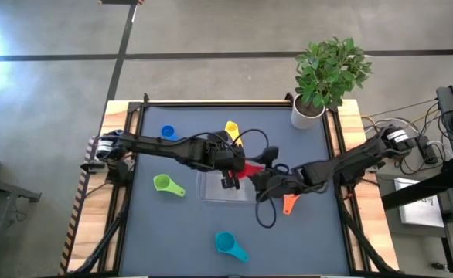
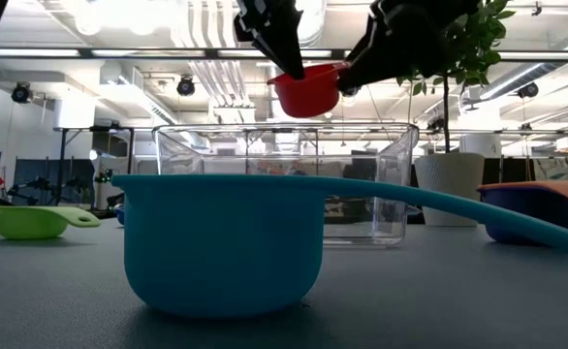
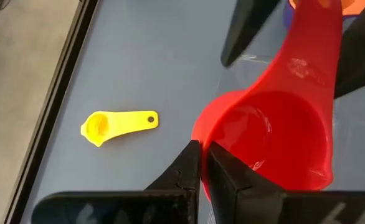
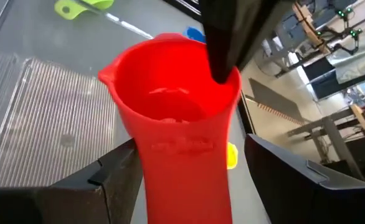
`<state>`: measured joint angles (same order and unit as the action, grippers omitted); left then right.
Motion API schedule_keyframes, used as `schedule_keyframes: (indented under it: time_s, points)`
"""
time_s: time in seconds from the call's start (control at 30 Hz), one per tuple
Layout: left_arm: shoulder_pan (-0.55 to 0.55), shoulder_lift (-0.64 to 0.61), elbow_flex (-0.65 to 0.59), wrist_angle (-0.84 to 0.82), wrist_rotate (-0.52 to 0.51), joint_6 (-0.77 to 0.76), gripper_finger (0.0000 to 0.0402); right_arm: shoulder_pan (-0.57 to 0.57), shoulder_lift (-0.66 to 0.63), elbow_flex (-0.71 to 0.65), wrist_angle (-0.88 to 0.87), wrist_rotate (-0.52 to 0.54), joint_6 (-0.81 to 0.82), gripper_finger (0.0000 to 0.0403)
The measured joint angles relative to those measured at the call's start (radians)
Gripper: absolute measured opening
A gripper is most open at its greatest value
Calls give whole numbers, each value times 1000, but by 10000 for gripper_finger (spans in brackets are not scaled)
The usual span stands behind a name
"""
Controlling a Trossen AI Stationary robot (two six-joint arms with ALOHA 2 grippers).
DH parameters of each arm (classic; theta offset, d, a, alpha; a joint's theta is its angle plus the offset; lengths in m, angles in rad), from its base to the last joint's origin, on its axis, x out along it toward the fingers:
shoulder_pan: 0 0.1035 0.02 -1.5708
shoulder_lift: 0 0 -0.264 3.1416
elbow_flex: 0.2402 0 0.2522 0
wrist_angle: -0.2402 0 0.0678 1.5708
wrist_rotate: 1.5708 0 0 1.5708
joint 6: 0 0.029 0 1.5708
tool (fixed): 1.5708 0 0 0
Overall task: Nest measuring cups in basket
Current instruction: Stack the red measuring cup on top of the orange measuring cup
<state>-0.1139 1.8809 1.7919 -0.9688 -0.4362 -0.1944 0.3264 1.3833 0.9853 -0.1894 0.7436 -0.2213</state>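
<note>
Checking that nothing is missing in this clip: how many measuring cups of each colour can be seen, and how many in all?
blue cup: 1
yellow cup: 1
green cup: 1
red cup: 1
orange cup: 1
teal cup: 1
purple cup: 1
Total: 7

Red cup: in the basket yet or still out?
Out. The red cup hangs in the air above the basket, left claw shut on its rim; the open right claw straddles its handle.
</note>
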Motion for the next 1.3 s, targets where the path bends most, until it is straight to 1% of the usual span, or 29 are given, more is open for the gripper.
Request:
schedule_keyframes:
  time_s: [0.1,0.17,0.3,0.4,0.57,0.7,1.07,1.17,1.3]
  points:
    - [0,0,-1,0,0,-2,0,0,30,30,-26,10,1,252]
    - [1,0,-1,0,-3,-5,0,1,43,50,-61,39,3,245]
    - [1,0,-1,1,-7,-6,0,1,55,94,-157,58,56,225]
    - [1,0,-1,4,-7,-6,0,1,54,118,-216,58,103,203]
    - [2,0,-1,12,-4,-1,0,1,53,156,-309,52,182,152]
    - [2,0,-1,8,5,19,0,2,53,158,-326,33,210,117]
    - [3,0,-1,6,7,73,0,3,53,157,-329,23,304,111]
    - [4,0,0,5,8,89,0,3,52,157,-329,3,336,115]
    - [3,0,0,4,8,108,0,2,51,156,-323,-61,368,134]
